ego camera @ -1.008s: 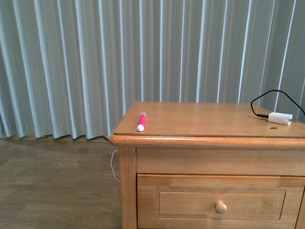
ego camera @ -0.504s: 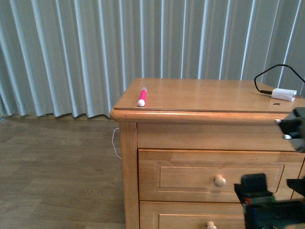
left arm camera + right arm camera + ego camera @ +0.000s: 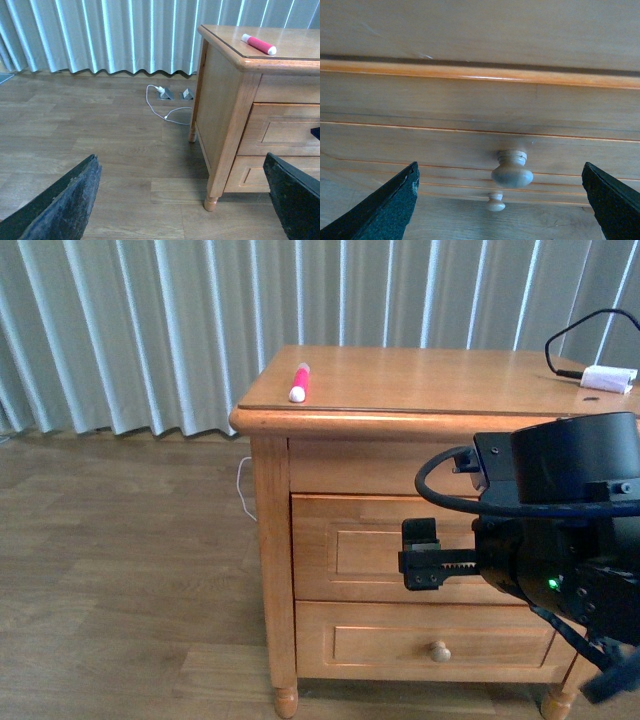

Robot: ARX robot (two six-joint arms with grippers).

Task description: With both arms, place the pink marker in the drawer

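The pink marker point(image 3: 299, 382) lies near the front left corner of the wooden cabinet top point(image 3: 420, 375); the left wrist view also shows the pink marker point(image 3: 258, 44). The upper drawer point(image 3: 345, 548) is shut. My right arm point(image 3: 565, 515) covers its middle in the front view. My right gripper point(image 3: 499, 166) is open, its fingers spread wide either side of the drawer's pale knob point(image 3: 512, 173) without touching it. My left gripper point(image 3: 180, 157) is open over the floor, left of the cabinet, holding nothing.
A white adapter point(image 3: 608, 378) with a black cable sits at the cabinet top's right end. The lower drawer point(image 3: 400, 640) with its knob point(image 3: 438, 650) is shut. A white cord point(image 3: 165, 107) and floor sockets point(image 3: 167, 93) lie by the curtain.
The view has dropped and pulled back, showing both drawers. My right arm has risen into view in front of the upper drawer and now hides its knob.
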